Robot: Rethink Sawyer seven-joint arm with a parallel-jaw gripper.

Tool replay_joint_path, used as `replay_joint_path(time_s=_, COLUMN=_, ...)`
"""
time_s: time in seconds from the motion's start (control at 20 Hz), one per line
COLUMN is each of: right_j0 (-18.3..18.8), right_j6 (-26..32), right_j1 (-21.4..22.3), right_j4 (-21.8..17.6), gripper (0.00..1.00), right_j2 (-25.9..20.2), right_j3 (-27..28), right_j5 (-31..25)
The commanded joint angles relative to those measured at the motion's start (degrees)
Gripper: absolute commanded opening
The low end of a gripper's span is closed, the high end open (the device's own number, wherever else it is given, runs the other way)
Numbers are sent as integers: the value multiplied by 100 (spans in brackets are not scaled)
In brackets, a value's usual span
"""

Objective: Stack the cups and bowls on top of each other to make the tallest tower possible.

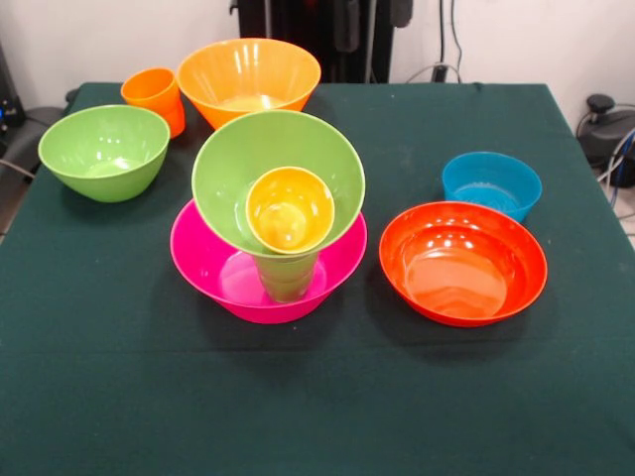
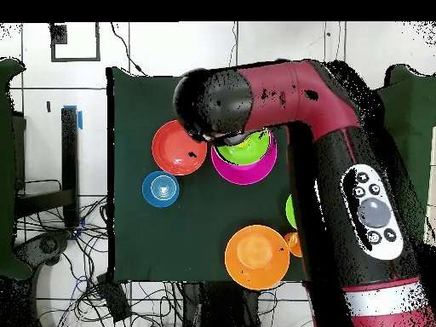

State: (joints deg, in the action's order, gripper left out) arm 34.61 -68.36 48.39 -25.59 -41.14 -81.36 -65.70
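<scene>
1. Tower sits mid-table on the dark green cloth; base is the large pink bowl, upright.
2. A green cup stands in the pink bowl; a light green bowl rests on top of it, tilted so its mouth faces the front camera.
3. Yellow cup lies inside that tilted bowl, low in it, mouth also facing the front camera; it touches the bowl's lower wall.
4. In the front view: second light green bowl stands upright at far left, apart from the tower.
5. Orange cup and large orange bowl sit at the far edge, just beside each other; whether they touch I can't tell.
6. Red-orange bowl stands right of the tower, upright and apart from it; translucent blue bowl is just behind it, rims close or touching.
7. All loose pieces are open side up.
8. Overhead: red and black arm reaches across the table; its black end covers part of the tower, with pink and green showing from under it.
9. Claw itself isn't visible in either view, hidden under the arm from above and out of the front view; can't tell how far open, but it has hold of nothing.
</scene>
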Motion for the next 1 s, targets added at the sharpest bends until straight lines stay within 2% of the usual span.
replay_joint_path(time_s=0.05, right_j0=-277, right_j6=-1327, right_j1=95, right_j4=-11, gripper=100, right_j2=576, right_j3=-1169, right_j5=804)
replay_joint_path(time_s=0.6, right_j0=-534, right_j6=-1940, right_j1=194, right_j4=161, gripper=100, right_j2=1065, right_j3=-2142, right_j5=1429)
replay_joint_path(time_s=0.8, right_j0=-802, right_j6=-2489, right_j1=330, right_j4=-51, gripper=100, right_j2=1444, right_j3=-2413, right_j5=1738)
replay_joint_path(time_s=1.0, right_j0=-884, right_j6=-2889, right_j1=427, right_j4=58, gripper=100, right_j2=1631, right_j3=-2865, right_j5=2233)
